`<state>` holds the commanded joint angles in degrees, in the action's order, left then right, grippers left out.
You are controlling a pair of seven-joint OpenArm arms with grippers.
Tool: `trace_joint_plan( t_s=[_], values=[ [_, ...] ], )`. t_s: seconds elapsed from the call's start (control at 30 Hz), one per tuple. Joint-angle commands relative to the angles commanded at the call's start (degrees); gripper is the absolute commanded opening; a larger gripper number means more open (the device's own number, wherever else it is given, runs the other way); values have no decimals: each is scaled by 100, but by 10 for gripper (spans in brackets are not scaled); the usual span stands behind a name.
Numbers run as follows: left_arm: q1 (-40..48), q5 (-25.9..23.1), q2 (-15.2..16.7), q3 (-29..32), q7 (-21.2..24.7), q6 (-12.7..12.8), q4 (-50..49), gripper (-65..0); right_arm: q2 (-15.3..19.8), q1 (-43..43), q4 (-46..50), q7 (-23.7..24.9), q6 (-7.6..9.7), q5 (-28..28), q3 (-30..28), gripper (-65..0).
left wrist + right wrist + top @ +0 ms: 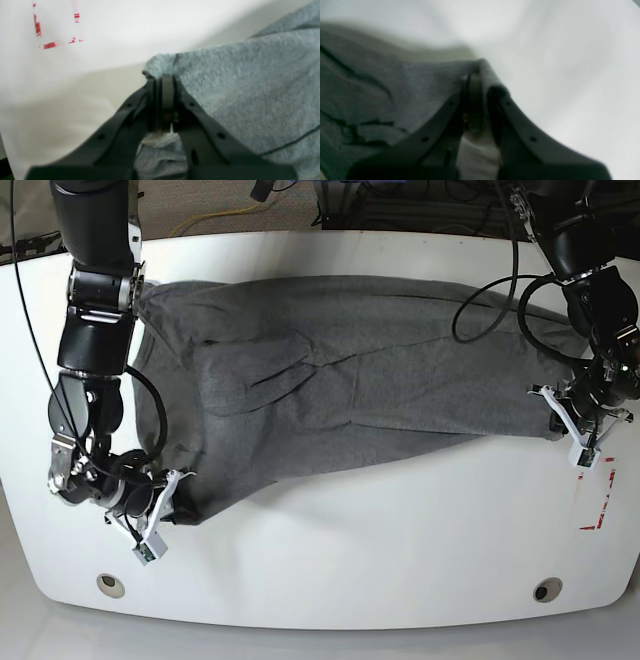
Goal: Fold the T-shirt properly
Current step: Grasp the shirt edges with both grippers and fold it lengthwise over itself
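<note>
Two grippers pinch opposite ends of the T-shirt (340,395), which lies spread lengthwise across the white table (400,530), its grey cloth rumpled with a few creases near the middle. The left gripper (162,80) has its jaws pressed together over a corner of the fabric, with a bunched fold of cloth showing between the black finger frames nearer the camera. The right gripper (480,75) is likewise closed on an edge of the shirt, cloth draped over one fingertip; that view is blurred, so finer detail cannot be made out. In the base view the left gripper (578,423) sits at the shirt's right end, just beside red tape marks (597,500) stuck to the tabletop, and the right gripper (165,495) holds the lower left corner. Black cables (490,295) loop from the arm above the shirt's right part. Two round holes (110,584) sit near the table's front edge.
</note>
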<state>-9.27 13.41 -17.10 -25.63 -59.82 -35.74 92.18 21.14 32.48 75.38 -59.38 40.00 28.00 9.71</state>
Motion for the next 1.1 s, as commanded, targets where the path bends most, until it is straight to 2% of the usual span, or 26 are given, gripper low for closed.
trace_joint_plan(
  t_s=[0.17,0.2,0.33,0.4,0.5,0.67,0.77,0.93,1.0,1.1],
  values=[
    [88,-26,-44,26,0,-26,70,-650,0,-290,818,-589,0,0,536,-650],
    [141,-26,-123,35,0,-88,70,-650,0,-360,958,-659,0,9,580,-650],
    [211,-26,-255,246,0,-426,79,-575,9,-668,1486,-879,0,9,598,-650],
    [220,-26,-255,193,0,-426,79,-585,9,-932,1811,-967,0,70,721,-650],
    [360,-26,-255,9,0,-426,79,-647,9,-1275,2031,-1125,0,457,905,-650],
    [422,-18,-264,-53,0,-426,79,-650,44,-1767,2048,-1415,0,1169,1398,-650],
    [563,-18,-396,-53,0,-426,79,-650,193,-2163,2057,-1530,0,1635,1609,-650],
    [607,-18,-413,-53,0,-426,79,-650,255,-2637,2057,-1547,0,2154,1644,-650],
    [668,-18,-422,-62,0,-426,79,-650,396,-2884,2084,-1556,0,2400,1644,-650],
    [932,-26,-413,-396,0,-426,448,-650,457,-3314,2321,-1556,0,2822,1653,-650]
  ],
)
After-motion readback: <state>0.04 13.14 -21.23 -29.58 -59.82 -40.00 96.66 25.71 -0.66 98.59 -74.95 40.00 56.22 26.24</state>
